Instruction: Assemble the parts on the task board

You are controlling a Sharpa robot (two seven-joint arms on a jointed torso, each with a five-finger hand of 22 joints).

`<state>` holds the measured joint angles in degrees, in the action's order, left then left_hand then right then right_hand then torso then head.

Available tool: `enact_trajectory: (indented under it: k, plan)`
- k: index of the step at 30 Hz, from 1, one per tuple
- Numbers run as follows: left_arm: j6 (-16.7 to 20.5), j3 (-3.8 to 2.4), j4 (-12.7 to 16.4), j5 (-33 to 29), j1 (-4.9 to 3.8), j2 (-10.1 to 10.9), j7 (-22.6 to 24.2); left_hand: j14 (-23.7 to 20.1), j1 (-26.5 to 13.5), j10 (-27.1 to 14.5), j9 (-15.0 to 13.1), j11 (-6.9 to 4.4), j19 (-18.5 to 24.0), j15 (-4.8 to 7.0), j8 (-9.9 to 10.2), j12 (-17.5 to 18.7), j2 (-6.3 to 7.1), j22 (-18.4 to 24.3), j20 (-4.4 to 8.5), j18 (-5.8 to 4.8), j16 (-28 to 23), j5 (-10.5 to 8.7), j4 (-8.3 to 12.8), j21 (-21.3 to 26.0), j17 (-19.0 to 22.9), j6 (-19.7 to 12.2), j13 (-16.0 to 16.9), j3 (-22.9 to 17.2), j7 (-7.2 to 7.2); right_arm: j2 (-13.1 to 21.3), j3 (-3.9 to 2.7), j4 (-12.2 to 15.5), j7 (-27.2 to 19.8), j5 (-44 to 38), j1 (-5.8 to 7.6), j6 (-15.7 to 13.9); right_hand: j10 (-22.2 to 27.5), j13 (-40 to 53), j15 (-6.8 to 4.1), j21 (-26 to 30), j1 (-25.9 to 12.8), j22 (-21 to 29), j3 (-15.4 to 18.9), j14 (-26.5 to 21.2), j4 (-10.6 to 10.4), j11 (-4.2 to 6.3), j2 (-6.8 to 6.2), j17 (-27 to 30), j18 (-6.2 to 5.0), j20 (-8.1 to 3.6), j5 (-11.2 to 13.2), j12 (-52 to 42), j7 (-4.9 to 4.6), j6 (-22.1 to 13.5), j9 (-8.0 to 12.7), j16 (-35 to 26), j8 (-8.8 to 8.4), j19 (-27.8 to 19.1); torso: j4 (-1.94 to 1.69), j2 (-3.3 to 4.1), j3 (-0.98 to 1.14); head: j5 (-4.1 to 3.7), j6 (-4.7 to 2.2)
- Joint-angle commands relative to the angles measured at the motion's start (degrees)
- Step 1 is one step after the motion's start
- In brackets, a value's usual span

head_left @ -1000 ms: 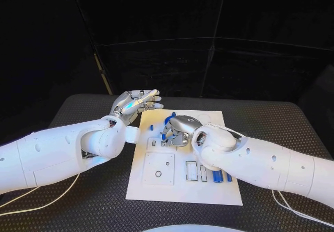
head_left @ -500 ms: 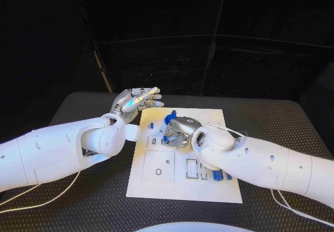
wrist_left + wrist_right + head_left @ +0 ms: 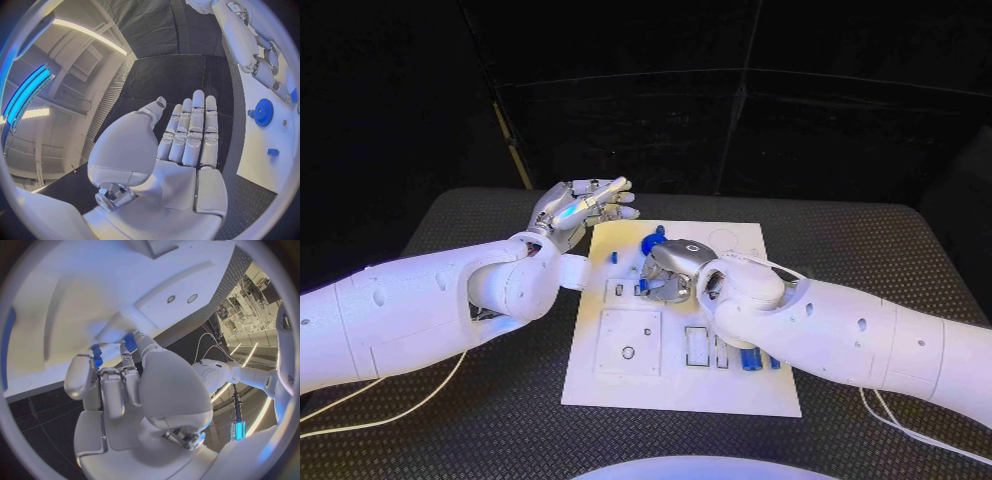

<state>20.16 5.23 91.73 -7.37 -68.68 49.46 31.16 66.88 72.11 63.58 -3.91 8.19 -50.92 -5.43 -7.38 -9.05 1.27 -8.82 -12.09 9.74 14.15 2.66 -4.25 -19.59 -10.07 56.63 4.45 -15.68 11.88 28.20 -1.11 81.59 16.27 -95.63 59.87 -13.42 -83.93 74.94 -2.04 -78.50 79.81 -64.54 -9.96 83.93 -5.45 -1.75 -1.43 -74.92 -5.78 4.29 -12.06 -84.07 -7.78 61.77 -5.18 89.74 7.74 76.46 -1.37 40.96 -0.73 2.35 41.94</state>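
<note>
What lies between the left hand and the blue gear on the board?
Head view: only bare white task board lies between the left hand and the blue gear.

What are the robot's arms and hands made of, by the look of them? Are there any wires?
Both arms are smooth, rounded white shells with bulging joints. The left hand and right hand are silver metal at the back, with many jointed fingers; their palms and finger fronts are pale plates. A blue light glows on the back of the left hand. Thin white cables trail from both arms onto the table.

Matt white task board (image 3: pixel 678 385), textured black table (image 3: pixel 877 250), glossy arms.
</note>
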Motion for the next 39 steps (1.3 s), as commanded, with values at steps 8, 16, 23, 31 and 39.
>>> enact_trajectory:
  k: [8,16,23,31,39]
  plan:
    - [-0.75,-0.05,-0.06,0.39,-0.10,-0.13,-0.25,0.33,-0.47,0.41,0.08,0.07,-0.41,-0.03,0.34,0.28,-0.06,-0.06,-0.12,0.76,-0.04,0.19,-0.12,-0.38,-0.11,0.29,-0.11,0.15,-0.07,0.50,0.18,-0.05,1.53,-1.43,-0.14,3.41,-1.73,8.60,-0.34,-0.09,-0.75,0.17,0.21,6.06,0.00,0.19,-0.04,-15.05,0.71,-0.37,-0.17,0.19,1.63,2.07,0.06,0.26,0.17,-0.06,-0.10,-0.01,-0.05,-0.36,0.13]
    - [-0.77,-0.05,-0.10,0.39,-0.10,-0.15,-0.34,0.33,-0.47,0.41,0.08,0.07,-0.41,-0.03,0.35,0.29,-0.06,-0.06,-0.12,0.76,-0.04,0.19,-0.11,-0.38,-0.11,0.29,-0.11,0.15,-0.06,0.74,0.19,0.25,1.61,-1.53,-0.14,4.25,-1.66,8.53,-0.27,-0.03,-0.91,0.25,0.32,6.04,0.09,0.09,-0.43,-14.95,0.70,-0.33,-0.07,0.28,1.50,1.83,0.14,0.22,-0.04,-0.10,0.00,-0.03,-0.04,-0.15,0.38]
    - [-0.80,-0.05,-0.14,0.39,-0.10,-0.14,-0.46,0.31,-0.49,0.36,0.09,0.09,-0.40,-0.04,0.41,0.38,-0.04,-0.05,-0.12,0.75,-0.06,0.20,-0.09,-0.38,-0.14,0.25,-0.13,0.16,-0.04,0.64,0.19,0.54,1.62,-1.54,-0.15,4.48,-1.64,8.53,-0.23,0.00,-1.09,0.29,0.40,6.03,0.06,0.04,-0.60,-14.93,0.70,-0.30,0.04,0.30,1.44,1.78,0.16,0.21,-0.11,-0.13,-0.04,0.00,-0.05,-0.19,0.41]
    - [-0.84,-0.05,-0.11,0.39,-0.10,-0.07,-0.61,0.29,-0.52,0.32,0.11,0.12,-0.40,-0.05,0.48,0.47,-0.01,-0.04,-0.13,0.75,-0.08,0.20,-0.06,-0.38,-0.18,0.20,-0.16,0.16,-0.01,0.66,0.19,0.72,1.87,-1.43,-0.15,4.63,-1.55,8.41,-0.17,0.07,-1.38,0.40,0.54,6.01,-0.02,-0.03,-0.82,-14.84,0.68,-0.25,0.14,0.43,1.36,1.71,0.20,0.18,-0.20,-0.18,-0.02,0.00,-0.04,-0.12,0.58]
    - [-0.94,-0.05,-0.13,0.39,-0.10,-0.07,-0.80,0.28,-0.53,0.28,0.12,0.14,-0.39,-0.06,0.53,0.54,0.00,-0.04,-0.13,0.75,-0.10,0.20,-0.04,-0.38,-0.21,0.16,-0.18,0.17,0.01,0.63,0.19,0.78,2.30,-1.54,-0.15,4.21,-0.81,7.56,0.33,0.32,-2.30,0.77,0.97,5.97,-0.26,-0.57,-1.75,-14.65,0.64,0.11,0.16,1.37,0.67,0.02,0.65,0.11,-1.34,-0.39,-0.04,-0.03,-0.02,-0.16,0.67]
